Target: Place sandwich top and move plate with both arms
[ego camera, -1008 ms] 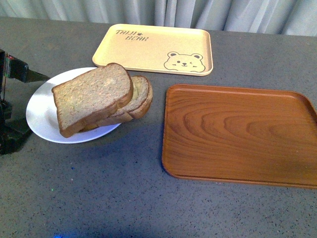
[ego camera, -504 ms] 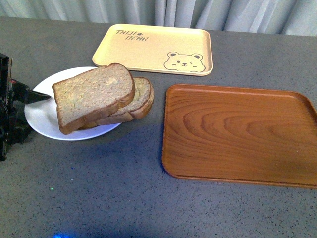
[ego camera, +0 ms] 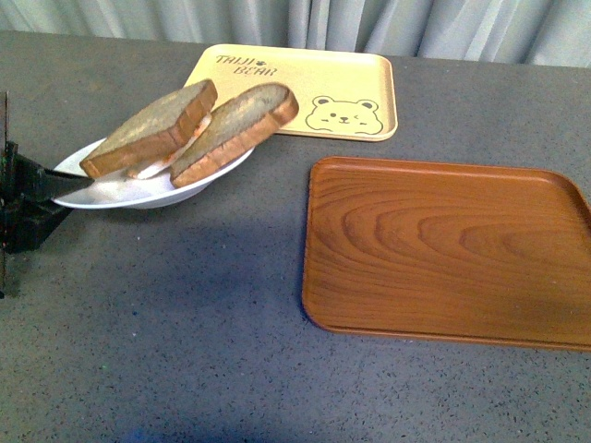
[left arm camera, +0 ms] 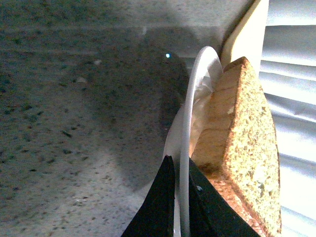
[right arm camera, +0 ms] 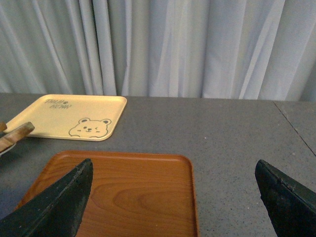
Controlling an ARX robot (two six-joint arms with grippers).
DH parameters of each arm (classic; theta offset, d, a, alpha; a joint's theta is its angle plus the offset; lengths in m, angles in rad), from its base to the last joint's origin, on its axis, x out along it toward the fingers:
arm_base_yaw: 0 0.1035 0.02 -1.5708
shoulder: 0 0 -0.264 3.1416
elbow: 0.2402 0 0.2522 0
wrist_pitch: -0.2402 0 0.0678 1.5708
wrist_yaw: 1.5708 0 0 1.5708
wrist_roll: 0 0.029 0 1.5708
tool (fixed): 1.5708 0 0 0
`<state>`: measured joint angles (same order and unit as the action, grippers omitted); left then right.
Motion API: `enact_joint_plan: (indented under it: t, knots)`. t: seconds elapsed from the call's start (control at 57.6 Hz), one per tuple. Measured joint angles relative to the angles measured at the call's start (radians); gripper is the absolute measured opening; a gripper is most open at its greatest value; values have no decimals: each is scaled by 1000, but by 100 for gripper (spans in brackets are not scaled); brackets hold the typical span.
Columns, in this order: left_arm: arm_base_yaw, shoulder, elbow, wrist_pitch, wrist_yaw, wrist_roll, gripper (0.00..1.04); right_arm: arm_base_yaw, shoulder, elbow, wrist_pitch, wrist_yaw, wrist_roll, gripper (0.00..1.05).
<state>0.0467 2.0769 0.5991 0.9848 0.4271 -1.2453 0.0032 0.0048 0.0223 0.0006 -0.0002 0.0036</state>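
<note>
The white plate is held off the table and tilted, its right side raised. My left gripper is shut on its left rim; in the left wrist view the black fingers pinch the plate's thin rim. The sandwich top, a squarish brown slice, lies slanted on the plate beside the round-ended slice, no longer stacked squarely. Bread fills the left wrist view next to the rim. My right gripper is open and empty above the wooden tray, out of the front view.
A beige bear-print tray lies behind the plate at the table's far side. A brown wooden tray lies to the right. Grey curtains hang behind the table. The grey tabletop stretches in front.
The plate has risen off the table and tilted, gripped at its left rim. The two bread slices have shifted apart and now lie side by side at a slant.
</note>
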Motion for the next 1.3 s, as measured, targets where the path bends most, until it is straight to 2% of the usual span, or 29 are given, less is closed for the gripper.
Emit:
enact_joint_plan:
  t: [0.417,0.782,1.008,1.303]
  knots:
    - [-130,-75,249,-186,-2,105,2,0,0,0,0,0,0,96]
    - [-251,188,666,-363,-11,196,2,0,0,0,0,0,0,96]
    - [-274,389,933,-465,-30,225,2,0,0,0,0,0,0,96]
    - [-276,492,1114,-579,-70,233,2,0,0,0,0,0,0,96]
